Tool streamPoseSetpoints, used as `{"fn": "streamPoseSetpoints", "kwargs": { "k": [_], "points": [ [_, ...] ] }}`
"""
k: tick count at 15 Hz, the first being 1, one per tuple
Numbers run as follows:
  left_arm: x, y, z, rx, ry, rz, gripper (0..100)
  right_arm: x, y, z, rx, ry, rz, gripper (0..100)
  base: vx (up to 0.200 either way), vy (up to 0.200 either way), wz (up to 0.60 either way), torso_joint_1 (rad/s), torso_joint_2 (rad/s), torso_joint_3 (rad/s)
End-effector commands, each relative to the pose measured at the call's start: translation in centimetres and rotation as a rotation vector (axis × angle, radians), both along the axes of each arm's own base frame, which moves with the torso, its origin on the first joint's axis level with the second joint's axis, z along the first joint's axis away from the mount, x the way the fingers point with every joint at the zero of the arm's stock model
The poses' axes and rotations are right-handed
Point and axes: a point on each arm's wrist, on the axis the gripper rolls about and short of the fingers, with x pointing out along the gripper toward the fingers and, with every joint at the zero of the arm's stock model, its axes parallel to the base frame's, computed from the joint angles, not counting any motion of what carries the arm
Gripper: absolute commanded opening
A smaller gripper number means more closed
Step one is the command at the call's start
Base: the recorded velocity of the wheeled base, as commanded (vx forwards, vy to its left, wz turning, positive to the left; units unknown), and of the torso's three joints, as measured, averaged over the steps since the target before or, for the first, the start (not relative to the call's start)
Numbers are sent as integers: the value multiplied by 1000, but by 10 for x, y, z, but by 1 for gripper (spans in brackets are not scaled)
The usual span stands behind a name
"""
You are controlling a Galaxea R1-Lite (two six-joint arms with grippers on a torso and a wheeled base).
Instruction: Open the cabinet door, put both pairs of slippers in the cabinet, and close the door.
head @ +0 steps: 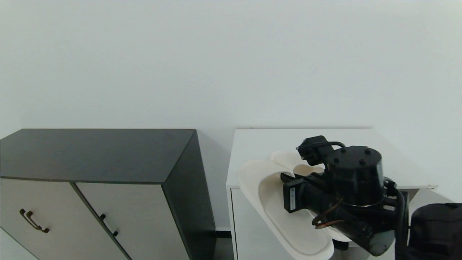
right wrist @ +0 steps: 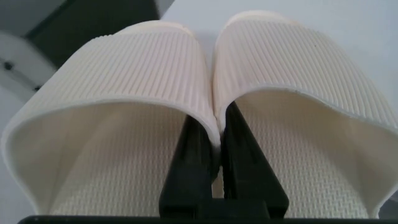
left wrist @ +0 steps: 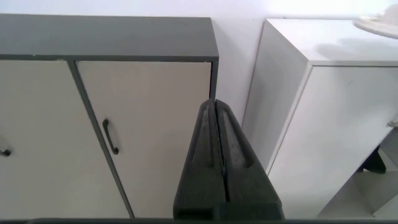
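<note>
**Pair of slippers** (head: 288,220)
- Position: directly at the right gripper (right wrist: 217,143), side by side. Toes over the top of the white unit (head: 325,139), heels jutting past its front edge toward the robot. Resting on the top or lifted off it: cannot tell.
- Material and shape: cream, soft-looking, open at the heel. Broad rounded uppers with fine lengthwise ribbing, smooth rolled rims, and dotted texture on the insoles.

**Right gripper**
- Black, with two tapered fingers, one tucked under each upper.
- Nearly closed, nipping the slippers' two adjoining inner walls between the fingers, with only that double thickness of fabric keeping them apart.

**Left gripper** (left wrist: 217,118)
- Black and wedge-shaped, fingers pressed flat together along their whole length, nothing between them.
- In front of the cabinet (head: 97,151), apart from it, near its right-hand door.

**Cabinet**
- Just beside the white unit, on the robot's left.
- Boxy, with a matt dark grey top and side.
- Three pale flat doors (head: 137,213), all shut.
- A slim dark bar handle (head: 108,224) on each door.

**White unit**
- Plain, smooth, square-edged, with a flat top.
</note>
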Motion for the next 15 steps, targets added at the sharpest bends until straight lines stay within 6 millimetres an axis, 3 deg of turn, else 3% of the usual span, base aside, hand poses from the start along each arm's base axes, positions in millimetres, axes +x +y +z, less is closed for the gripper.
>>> {"fn": "streamPoseSetpoints", "kwargs": {
  "k": [1,8,15],
  "points": [
    [0,0,0,0,1,0,0,-14,-10,14,35,-25,17,0,-200,0,0,7,2,2],
    [0,0,0,-2,1,0,0,-16,-11,10,33,-9,33,0,-200,0,0,-2,2,4],
    [0,0,0,-2,1,0,0,-17,-12,6,34,-4,46,0,0,-29,0,1,0,1]
  ]
}}
